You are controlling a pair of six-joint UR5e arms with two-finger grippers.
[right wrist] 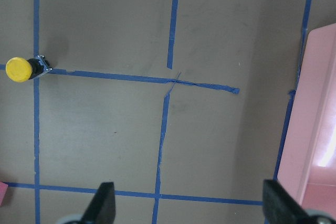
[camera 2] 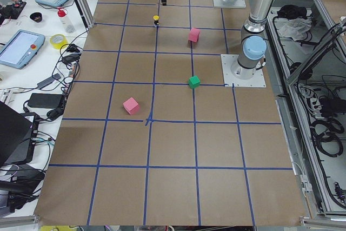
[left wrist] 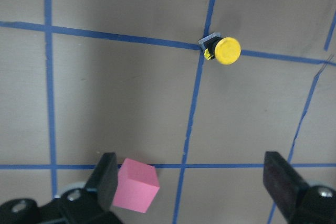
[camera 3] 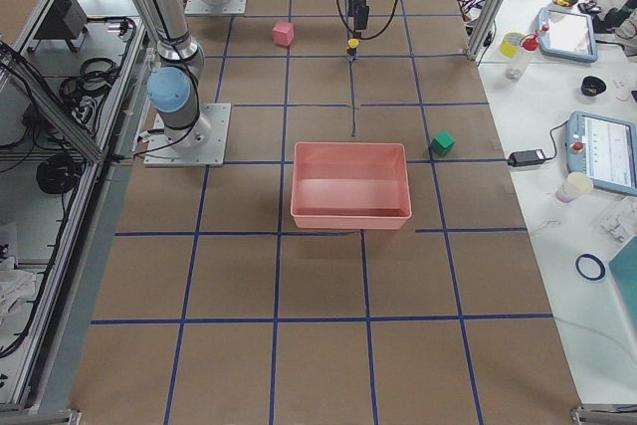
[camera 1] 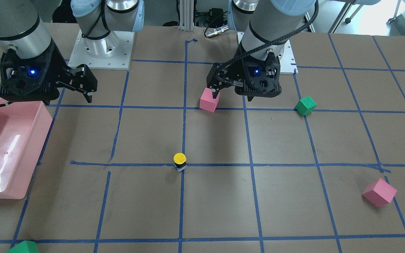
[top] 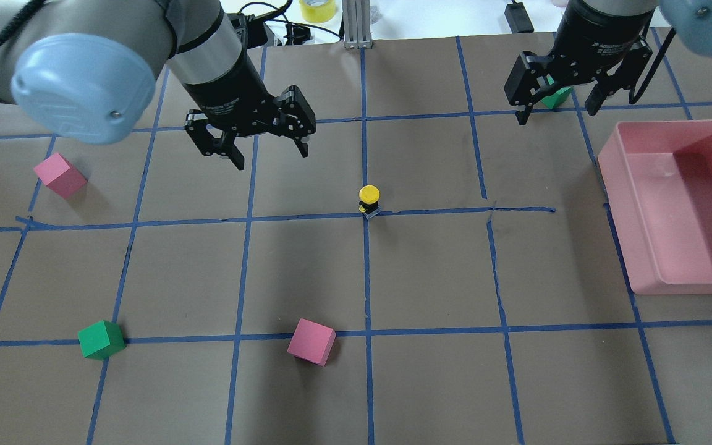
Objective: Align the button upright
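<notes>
The button stands upright on its grey base at a blue tape crossing in the middle of the table, with its yellow cap on top. It also shows in the front view, the left wrist view and the right wrist view. My left gripper is open and empty, raised above the table, to the left of the button and farther back. Its fingers frame a pink cube on the table. My right gripper is open and empty, raised at the far right, well away from the button.
A pink bin sits at the right. Pink cubes lie at front centre and at the left. Green cubes lie at the front left and behind my right gripper. Blue tape lines grid the brown table.
</notes>
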